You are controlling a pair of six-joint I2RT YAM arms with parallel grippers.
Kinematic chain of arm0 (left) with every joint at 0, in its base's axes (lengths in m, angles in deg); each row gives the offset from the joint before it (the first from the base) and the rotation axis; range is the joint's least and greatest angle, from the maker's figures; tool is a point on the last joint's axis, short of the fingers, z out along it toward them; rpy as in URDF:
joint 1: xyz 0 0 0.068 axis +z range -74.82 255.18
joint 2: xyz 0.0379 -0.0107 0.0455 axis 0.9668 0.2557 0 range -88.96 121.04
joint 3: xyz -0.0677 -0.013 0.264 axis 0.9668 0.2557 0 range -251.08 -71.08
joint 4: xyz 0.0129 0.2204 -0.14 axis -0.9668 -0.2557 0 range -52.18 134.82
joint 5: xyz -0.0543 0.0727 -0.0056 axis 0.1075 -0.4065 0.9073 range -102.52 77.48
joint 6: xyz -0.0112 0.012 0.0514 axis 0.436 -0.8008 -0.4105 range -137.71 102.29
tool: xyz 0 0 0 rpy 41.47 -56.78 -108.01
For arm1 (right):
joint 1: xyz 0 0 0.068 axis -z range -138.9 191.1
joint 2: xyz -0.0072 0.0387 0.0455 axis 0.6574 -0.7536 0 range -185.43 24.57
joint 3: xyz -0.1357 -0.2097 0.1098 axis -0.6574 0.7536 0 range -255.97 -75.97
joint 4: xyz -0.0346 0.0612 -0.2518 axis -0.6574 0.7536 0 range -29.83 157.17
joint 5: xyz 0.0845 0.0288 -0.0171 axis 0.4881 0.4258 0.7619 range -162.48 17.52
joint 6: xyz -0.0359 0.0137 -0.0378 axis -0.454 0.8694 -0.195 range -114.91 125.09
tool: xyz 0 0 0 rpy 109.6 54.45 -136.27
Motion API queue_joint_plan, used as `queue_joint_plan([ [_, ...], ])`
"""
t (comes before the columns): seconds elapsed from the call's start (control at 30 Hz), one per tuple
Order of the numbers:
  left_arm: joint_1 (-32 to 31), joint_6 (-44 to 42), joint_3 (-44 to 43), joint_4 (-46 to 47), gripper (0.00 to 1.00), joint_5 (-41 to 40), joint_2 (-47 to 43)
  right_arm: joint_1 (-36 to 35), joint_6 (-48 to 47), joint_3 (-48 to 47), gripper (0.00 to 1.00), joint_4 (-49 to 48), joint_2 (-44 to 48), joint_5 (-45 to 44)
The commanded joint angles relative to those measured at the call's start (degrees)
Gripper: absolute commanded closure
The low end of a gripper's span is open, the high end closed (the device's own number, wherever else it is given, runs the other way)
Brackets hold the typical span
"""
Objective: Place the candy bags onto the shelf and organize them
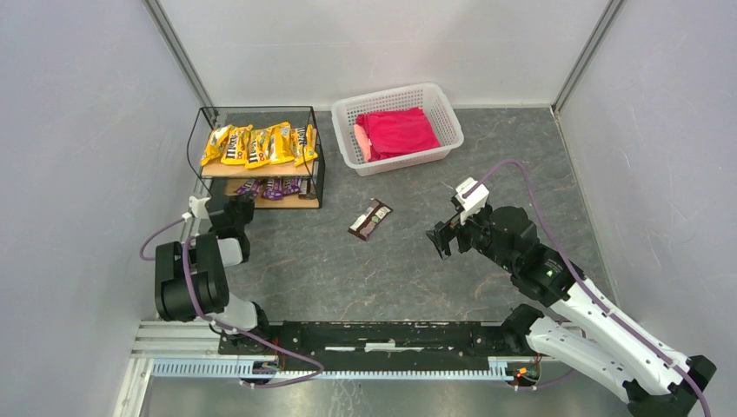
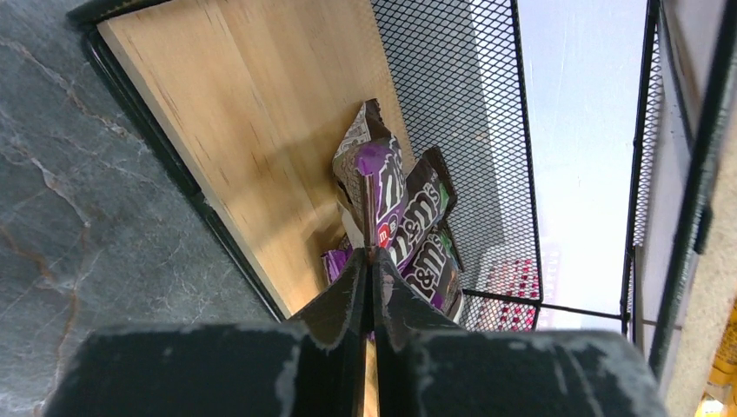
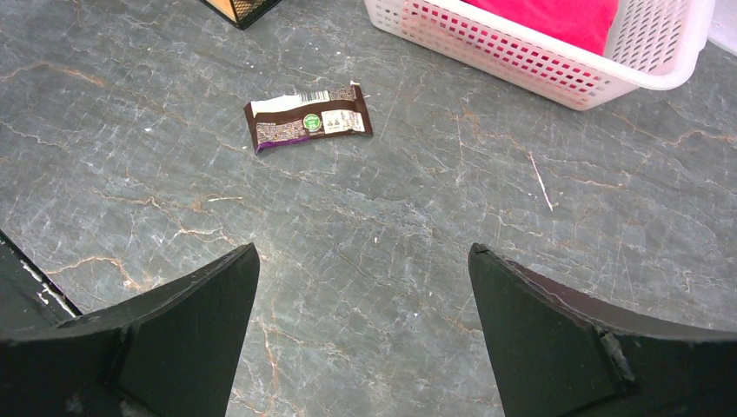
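Observation:
The shelf stands at the back left. Several yellow candy bags lie in a row on its top board, and several dark purple bags lie on the lower board. My left gripper is at the front of the lower tier. In the left wrist view it is shut on a purple-brown bag, held edge-on over the lower board beside the other dark bags. One dark brown bag lies loose on the table, and also shows in the right wrist view. My right gripper is open and empty, above the table to the right of that bag.
A white perforated basket holding a red cloth stands at the back, right of the shelf; its rim shows in the right wrist view. Grey walls close the table on three sides.

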Motion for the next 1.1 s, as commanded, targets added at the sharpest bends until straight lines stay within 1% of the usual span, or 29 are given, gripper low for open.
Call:
queue_joint_plan([
  [0.0,0.2,3.3,-2.0,5.2,0.89,1.1,3.0,-0.3,-0.6,-0.3,0.02,-1.0,0.7,-1.0],
  [0.07,0.2,3.8,-2.4,6.0,0.85,2.3,4.5,-0.3,-0.6,-0.3,0.02,-1.1,0.6,-1.0],
  [0.27,0.2,5.0,-3.5,6.5,0.81,3.4,7.7,-0.3,-0.7,-0.2,0.02,-1.0,0.7,-1.1],
  [0.37,0.4,4.8,-3.9,5.9,0.76,3.6,8.1,-0.3,-0.6,-0.2,0.02,-1.1,0.7,-1.2],
  [0.47,0.5,3.2,-5.6,1.5,0.69,3.6,7.8,-0.3,-0.7,-0.2,0.02,-1.2,0.5,-0.9],
  [0.53,0.9,2.4,-7.0,-3.0,0.61,3.5,7.3,-0.3,-0.6,-0.2,0.02,-1.2,0.4,-0.7],
  [0.6,1.4,1.3,-8.2,-7.9,0.56,3.7,6.7,-0.3,-0.5,-0.1,0.02,-1.2,0.2,-0.5],
  [0.7,2.2,-0.2,-8.0,-9.9,0.49,3.7,5.5,-0.3,-0.4,-0.1,0.02,-1.3,-0.1,-0.1],
  [0.77,3.0,-0.6,-7.1,-10.0,0.47,3.9,4.3,-0.4,-0.4,-0.1,0.02,-1.4,-0.3,0.2],
  [0.8,3.3,-0.9,-6.8,-10.0,0.47,4.1,3.8,-0.3,-0.3,-0.1,0.02,-1.4,-0.4,0.2],
  [0.97,3.9,-2.7,-6.3,-10.5,0.54,4.3,2.1,-0.3,0.0,0.1,0.02,-1.8,-1.0,0.8],
  [1.0,3.9,-3.1,-6.4,-9.9,0.56,4.6,2.4,-0.3,0.0,0.2,0.02,-1.9,-1.2,0.9],
  [1.03,4.0,-3.3,-6.6,-8.5,0.61,5.3,3.1,-0.3,0.0,0.2,0.02,-1.9,-1.3,1.0],
  [1.07,4.2,-3.4,-7.1,-7.7,0.64,6.4,4.3,-0.3,0.0,0.3,0.02,-1.9,-1.5,1.1],
])
